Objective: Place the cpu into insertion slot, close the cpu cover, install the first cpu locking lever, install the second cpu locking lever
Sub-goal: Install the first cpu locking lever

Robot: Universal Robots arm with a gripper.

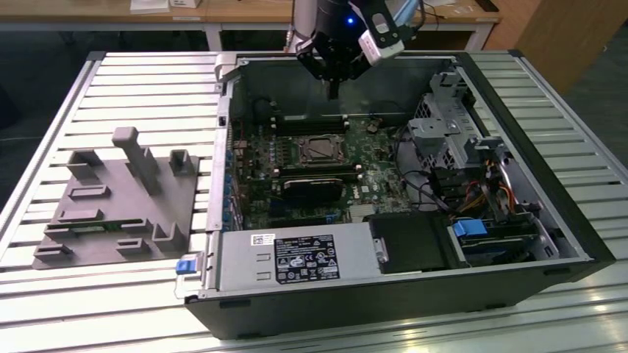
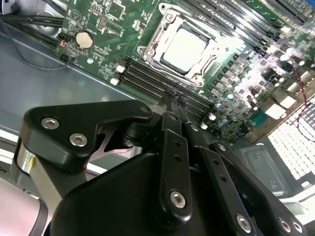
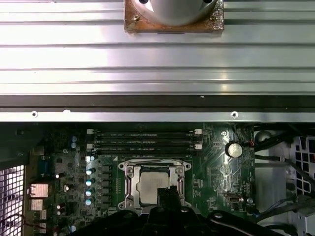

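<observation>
Presently on record: one open computer case (image 1: 530,184) lying on a slatted metal table (image 1: 147,81), one green motherboard (image 1: 260,169) inside it, one arm with one gripper (image 1: 333,92).

Item, cpu (image 2: 184,50), one: pale silvery square, seated in the insertion slot (image 2: 206,27) in both wrist views (image 3: 152,189). In the exterior view the slot (image 1: 319,151) reads as a small dark square with a metal rim near the middle of the board.

Item, cpu cover (image 2: 170,61), one: silvery frame lying flat around the chip, its window showing the chip's face.

Item, memory slots (image 3: 142,140), four long black strips in two pairs, just beside the socket in the first wrist view.

Item, coin cell (image 3: 235,150), one, round and silvery; also in the second wrist view (image 2: 84,39).

Item, grey moulded fixture (image 1: 118,202), one, on the table at the exterior view's left of the case.

Item, silvery-grey block with a black label, one, at the near end of the case.

Gripper: fingers (image 2: 173,105) pressed together, holding nothing, tips pointing down. In the exterior view it hangs above the far wall of the case, apart from the slot. In the first wrist view its dark tip (image 3: 170,196) overlaps the chip's edge.
</observation>
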